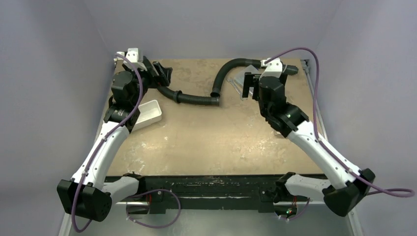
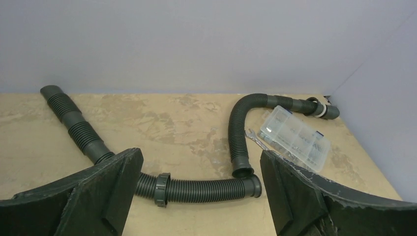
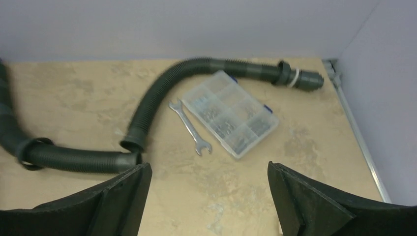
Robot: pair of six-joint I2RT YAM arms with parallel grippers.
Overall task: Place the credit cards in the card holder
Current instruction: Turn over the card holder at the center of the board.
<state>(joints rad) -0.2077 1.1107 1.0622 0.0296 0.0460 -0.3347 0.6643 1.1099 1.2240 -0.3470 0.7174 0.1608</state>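
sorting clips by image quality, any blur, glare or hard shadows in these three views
Top view: soft, even light, no glare or hard shadows; table looks sharp. Left wrist view: hose and clear box crisp, the dark fingers at the bottom lose detail. Right wrist view: wrench a little soft, clear motion blur toward the left edge.

Neither the credit cards nor the card holder can be made out in any view.
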